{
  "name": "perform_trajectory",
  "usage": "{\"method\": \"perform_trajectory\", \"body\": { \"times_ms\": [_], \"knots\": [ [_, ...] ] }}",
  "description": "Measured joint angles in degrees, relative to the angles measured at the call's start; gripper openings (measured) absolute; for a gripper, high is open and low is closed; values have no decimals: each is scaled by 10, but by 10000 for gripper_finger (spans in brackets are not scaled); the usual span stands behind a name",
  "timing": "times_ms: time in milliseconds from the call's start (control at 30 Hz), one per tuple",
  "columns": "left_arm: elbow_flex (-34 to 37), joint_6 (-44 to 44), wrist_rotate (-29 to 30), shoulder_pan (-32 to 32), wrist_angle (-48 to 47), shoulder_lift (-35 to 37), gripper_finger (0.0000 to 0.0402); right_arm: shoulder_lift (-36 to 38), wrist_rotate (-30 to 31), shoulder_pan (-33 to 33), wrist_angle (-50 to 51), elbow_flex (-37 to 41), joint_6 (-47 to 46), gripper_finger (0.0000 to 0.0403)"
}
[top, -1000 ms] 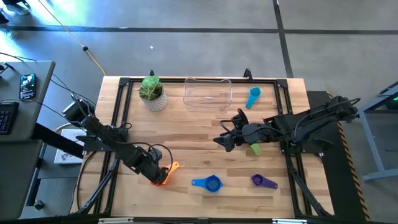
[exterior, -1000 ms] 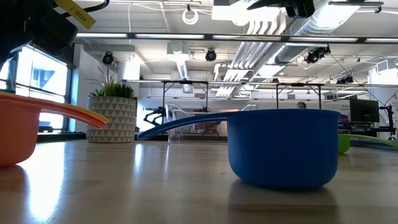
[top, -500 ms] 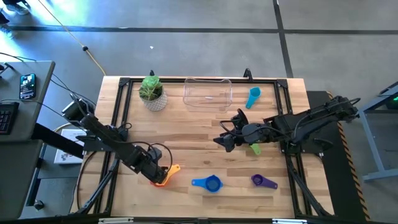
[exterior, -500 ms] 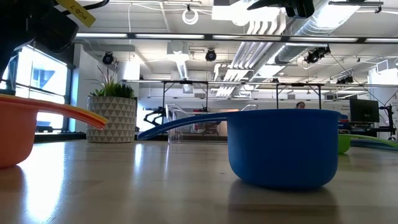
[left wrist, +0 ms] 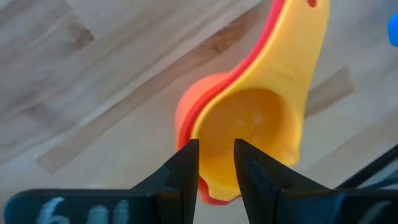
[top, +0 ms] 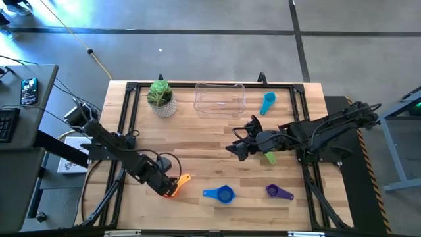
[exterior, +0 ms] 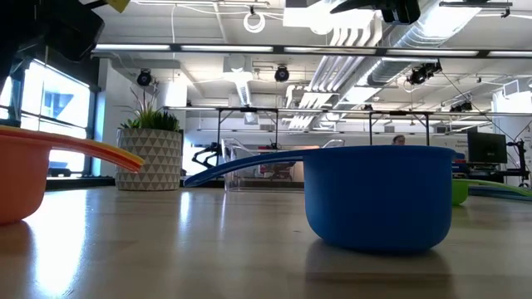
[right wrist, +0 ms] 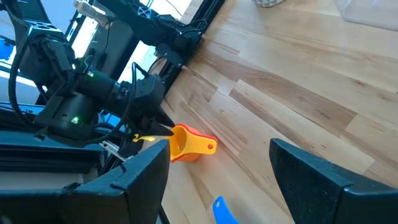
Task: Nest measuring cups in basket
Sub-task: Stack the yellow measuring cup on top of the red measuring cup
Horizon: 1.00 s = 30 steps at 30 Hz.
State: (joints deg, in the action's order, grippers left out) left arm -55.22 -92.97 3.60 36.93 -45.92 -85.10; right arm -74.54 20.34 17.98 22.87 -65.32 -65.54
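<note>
The wooden table carries a black frame along its edges, with grey floor around it and, in the low view, a workshop hall with ceiling lights beyond. At the front left, the left gripper has its narrow jaws slightly open and empty above the yellow cup, which sits nested in the red-orange cup; both handles point away from the jaws. From above this pair is half hidden under the gripper, so only the orange handle shows clearly. The right gripper hovers mid-table with its jaws spread wide and empty; the green cup lies just behind them, partly covered by the arm. Ahead of those open jaws and toward the front edge lie the blue cup and the purple cup, well apart from each other. The clear basket stands at the far edge, behind the right gripper, with the light blue cup just beside it and the potted plant on its other side. Bare wood lies open between the two grippers.
</note>
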Motion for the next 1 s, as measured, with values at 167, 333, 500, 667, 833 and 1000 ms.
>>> {"method": "perform_trajectory", "body": {
  "times_ms": [167, 333, 500, 667, 833, 1000],
  "knots": [
    [0, 0, 1, -2, -6, 0, 90, 0, 0, 0, 0, 0, 0, 266],
    [0, 0, 1, -2, -5, 0, 90, 0, 0, 0, 0, 0, 0, 266],
    [0, 0, 1, -2, -6, 0, 90, 0, 0, 0, 0, 0, 0, 266],
    [0, 0, 1, -1, -7, 0, 90, 0, 0, 0, 0, 0, 0, 266],
    [0, 0, 1, -1, -7, 0, 90, 0, 0, 0, 0, 0, 0, 266],
    [0, 1, 1, 2, -10, -11, 90, 0, 0, 0, 0, 0, 0, 266]
  ]
}}
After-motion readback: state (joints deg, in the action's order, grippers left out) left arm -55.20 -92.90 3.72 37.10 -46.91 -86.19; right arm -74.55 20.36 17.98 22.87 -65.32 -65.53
